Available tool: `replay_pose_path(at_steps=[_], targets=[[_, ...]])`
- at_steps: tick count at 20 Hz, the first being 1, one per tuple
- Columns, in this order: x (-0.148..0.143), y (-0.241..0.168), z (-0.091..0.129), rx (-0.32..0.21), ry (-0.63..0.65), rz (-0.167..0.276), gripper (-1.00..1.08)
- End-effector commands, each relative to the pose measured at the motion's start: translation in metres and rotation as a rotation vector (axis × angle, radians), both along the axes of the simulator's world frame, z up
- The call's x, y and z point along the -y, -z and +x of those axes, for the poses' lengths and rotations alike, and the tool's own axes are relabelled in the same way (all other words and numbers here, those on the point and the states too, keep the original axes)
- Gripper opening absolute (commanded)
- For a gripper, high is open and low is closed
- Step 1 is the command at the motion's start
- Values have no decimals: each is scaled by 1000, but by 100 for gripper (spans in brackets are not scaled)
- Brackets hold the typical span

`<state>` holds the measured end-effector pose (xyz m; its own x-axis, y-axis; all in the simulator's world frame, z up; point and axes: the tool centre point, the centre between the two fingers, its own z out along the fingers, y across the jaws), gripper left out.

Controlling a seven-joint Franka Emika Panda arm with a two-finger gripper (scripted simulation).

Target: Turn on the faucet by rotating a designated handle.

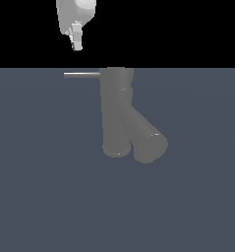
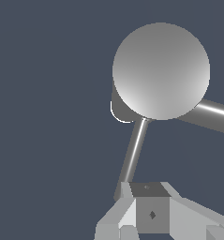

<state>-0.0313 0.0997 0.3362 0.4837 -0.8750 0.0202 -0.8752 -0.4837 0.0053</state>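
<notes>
The faucet (image 1: 117,110) is a matte grey upright column with a thick slanted spout (image 1: 146,138) branching off toward the exterior view's right. The handle (image 1: 82,75), a thin light-grey rod, sticks out from the column's top toward the exterior view's left. My gripper (image 1: 77,43) hangs above the rod's outer part, apart from it, with its fingers together and nothing between them. In the wrist view the column's round top (image 2: 161,70) faces the camera. There the handle (image 2: 134,150) runs from it to my gripper (image 2: 148,192), whose fingertips cover the rod's end. The spout (image 2: 214,115) shows too.
The faucet stands on a plain dark blue-grey floor (image 1: 45,187). Nothing else stands on it in either view.
</notes>
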Motion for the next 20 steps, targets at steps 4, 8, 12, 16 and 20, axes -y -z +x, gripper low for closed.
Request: replay_pose_path(at_steps=[4, 8, 12, 16, 20], targets=[[-13, 27, 16, 0, 117, 8, -100], [-20, 44, 25, 0, 184, 13, -100], [-26, 56, 31, -1, 233, 17, -100], [-29, 64, 34, -2, 265, 20, -100], [-31, 67, 36, -2, 278, 21, -100]])
